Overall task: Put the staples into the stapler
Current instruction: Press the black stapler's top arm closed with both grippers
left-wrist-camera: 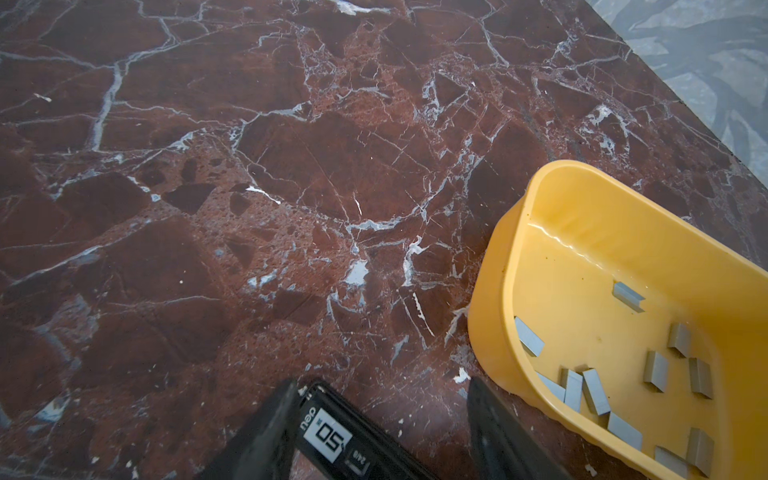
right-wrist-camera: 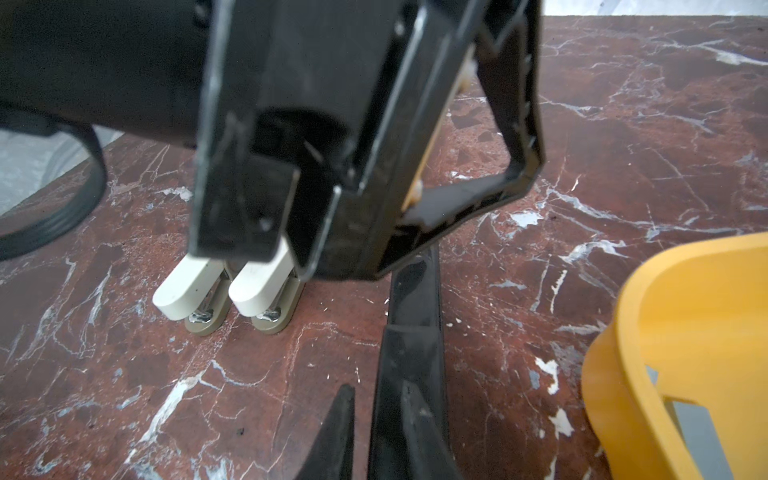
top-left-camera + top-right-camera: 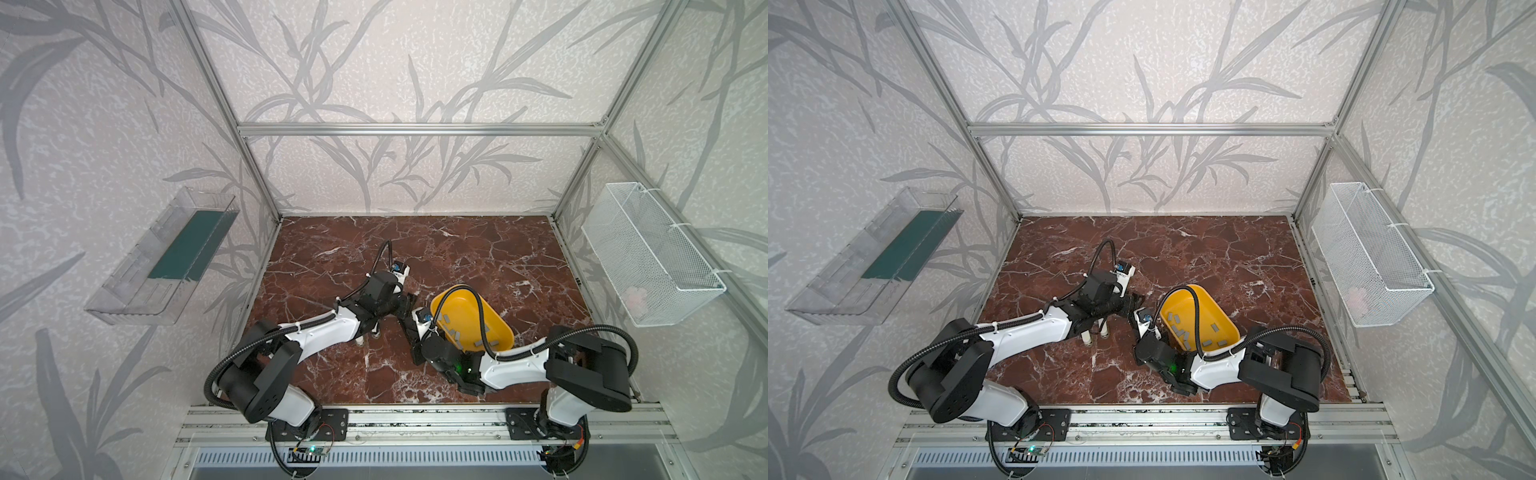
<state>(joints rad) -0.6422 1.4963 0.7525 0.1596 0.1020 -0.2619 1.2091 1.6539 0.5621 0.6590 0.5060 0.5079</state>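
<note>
The black stapler (image 1: 332, 440) is held up above the marble between my two grippers, its end with a white "50" label towards the left one. My left gripper (image 1: 382, 382) is open wide around that end: one finger touches the stapler and bare marble shows beside the other. My right gripper (image 2: 378, 383) has closed down on the stapler's long black body (image 2: 413, 316), with only a sliver of marble beside one finger. In both top views the two grippers (image 3: 405, 305) (image 3: 409, 330) meet mid-table. Several grey staples (image 1: 590, 390) lie in a yellow tray (image 1: 490, 291).
Two small cream staplers (image 2: 187, 291) on tan bases stand side by side under the left arm. The yellow tray (image 3: 469, 303) sits just right of the grippers. A clear bin (image 3: 166, 257) hangs on the left wall and a white wire basket (image 3: 648, 257) on the right.
</note>
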